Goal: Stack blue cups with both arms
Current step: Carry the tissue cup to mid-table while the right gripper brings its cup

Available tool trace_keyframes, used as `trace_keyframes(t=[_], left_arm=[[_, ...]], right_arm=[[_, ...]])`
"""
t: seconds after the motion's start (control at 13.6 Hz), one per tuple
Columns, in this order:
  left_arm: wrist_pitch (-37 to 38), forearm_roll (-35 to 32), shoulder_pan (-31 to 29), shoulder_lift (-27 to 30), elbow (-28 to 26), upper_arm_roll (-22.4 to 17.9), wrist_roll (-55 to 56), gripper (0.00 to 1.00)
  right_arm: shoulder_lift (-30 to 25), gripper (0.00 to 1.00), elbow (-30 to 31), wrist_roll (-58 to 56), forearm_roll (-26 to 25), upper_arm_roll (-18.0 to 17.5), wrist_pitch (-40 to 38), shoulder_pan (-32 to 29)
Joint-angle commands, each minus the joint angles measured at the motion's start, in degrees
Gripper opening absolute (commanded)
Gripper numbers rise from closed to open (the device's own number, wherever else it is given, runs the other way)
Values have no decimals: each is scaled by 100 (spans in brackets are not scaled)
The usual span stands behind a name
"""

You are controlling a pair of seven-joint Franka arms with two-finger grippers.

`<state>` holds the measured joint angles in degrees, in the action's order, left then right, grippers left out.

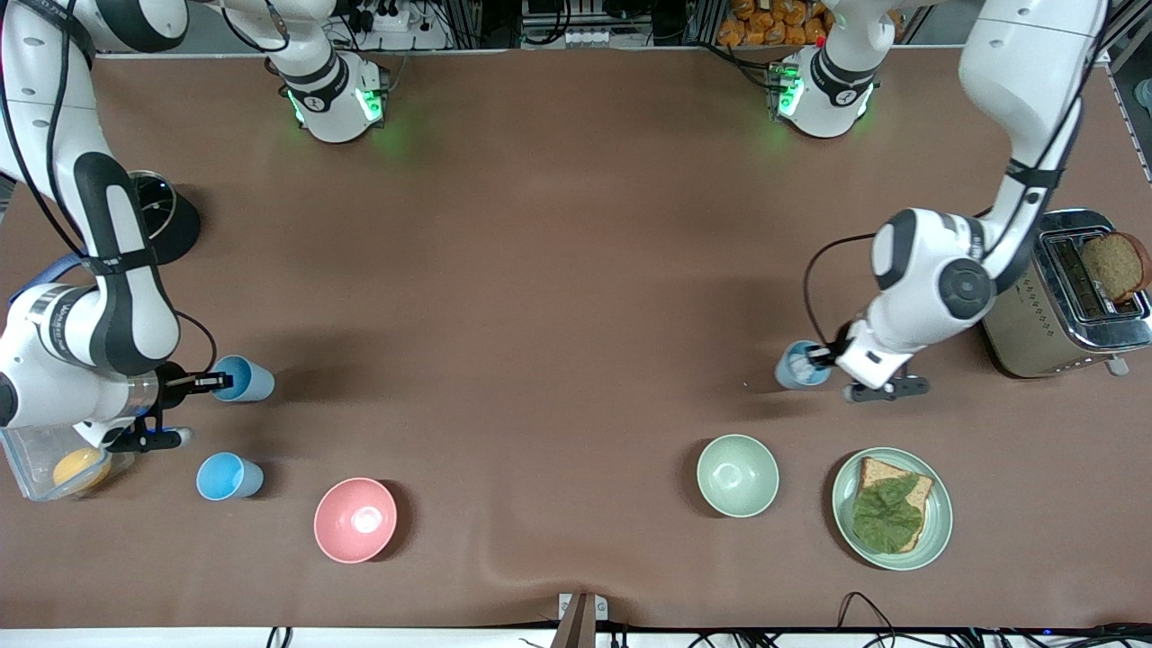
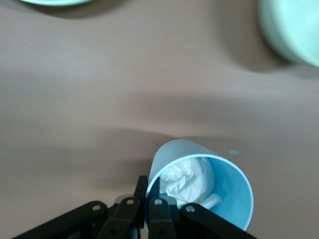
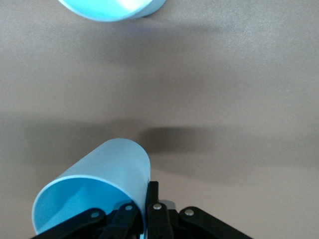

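My right gripper (image 1: 212, 382) is shut on the rim of a sky-blue cup (image 1: 247, 378), one finger inside and one outside, at the right arm's end of the table. The right wrist view shows this cup (image 3: 94, 191) tilted in the gripper (image 3: 148, 201). A second sky-blue cup (image 1: 229, 475) stands nearer the front camera and also shows in the right wrist view (image 3: 112, 7). My left gripper (image 1: 823, 356) is shut on the rim of a paler blue cup (image 1: 799, 365). The left wrist view shows crumpled white paper (image 2: 188, 180) inside that cup (image 2: 227, 199), with the gripper (image 2: 149, 201) pinching its wall.
A pink bowl (image 1: 355, 519), a green bowl (image 1: 737, 474) and a green plate (image 1: 936, 531) with bread and lettuce lie toward the front camera. A toaster (image 1: 1035, 333) holding a bread slice stands beside the left arm. A clear container (image 1: 36, 450) sits under the right arm.
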<state>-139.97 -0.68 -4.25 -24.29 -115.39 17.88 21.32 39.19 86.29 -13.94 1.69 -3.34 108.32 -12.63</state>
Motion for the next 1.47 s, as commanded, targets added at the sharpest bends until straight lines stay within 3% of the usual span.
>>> trace_keyframes(t=[0.0,0.22,0.66,1.39], left_arm=[[14,85,501,100,95,154,992,0],[31,-20,1389,73,315,119,2390,0],[40,-231,2384,-76,684,101,4080,0],[40,-1417,3993,-1184,1634,84,6910,0]], right_arm=[[-113,0,116,14,77,-27,-30,-64],[-113,0,116,14,77,-27,-22,-65],[-104,0,125,-12,77,-27,-4,-91],[-385,0,107,723,86,-44,-416,374]])
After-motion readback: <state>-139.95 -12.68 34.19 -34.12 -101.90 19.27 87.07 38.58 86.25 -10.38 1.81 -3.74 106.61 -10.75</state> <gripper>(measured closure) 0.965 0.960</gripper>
